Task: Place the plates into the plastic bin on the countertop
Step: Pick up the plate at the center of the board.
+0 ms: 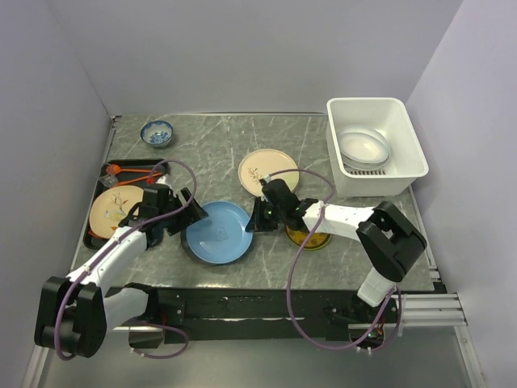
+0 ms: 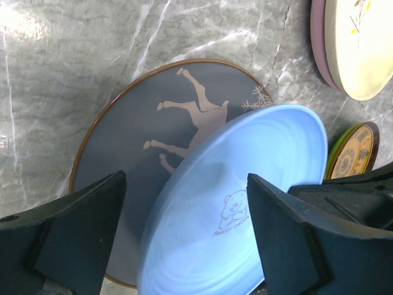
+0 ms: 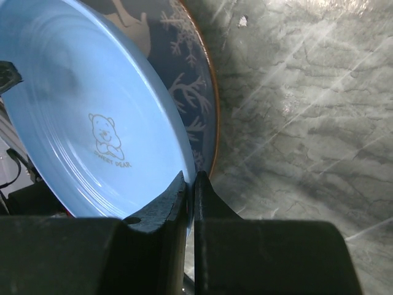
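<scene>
The blue plate (image 1: 216, 234) is seen nearest the arm bases, tilted above a dark plate with a deer (image 2: 141, 123) that lies flat on the countertop (image 1: 210, 145). Its right rim is pinched between the closed fingers of the right gripper (image 3: 191, 179). That arm is stretched low and leftward, with its forearm passing over a small yellow-patterned plate (image 1: 311, 239). The left gripper (image 1: 187, 212) is held at the opposite rim with its fingers spread wide. The plate sits between them in the wrist view, but no contact can be made out.

Farther back, a cream plate with a sprig (image 1: 268, 170) is stacked on a pink plate (image 2: 319, 43). Another sprig plate (image 1: 115, 208) is left on the black tray (image 1: 103, 174) at the left.

At the far right, the white bin (image 1: 404, 121) is seen to hold a few pale plates (image 1: 363, 148), though their number cannot be told. The task is judged partly done, with the blue plate in hand and at least five others to be moved. A small patterned bowl (image 1: 157, 132) stands at the far left.
</scene>
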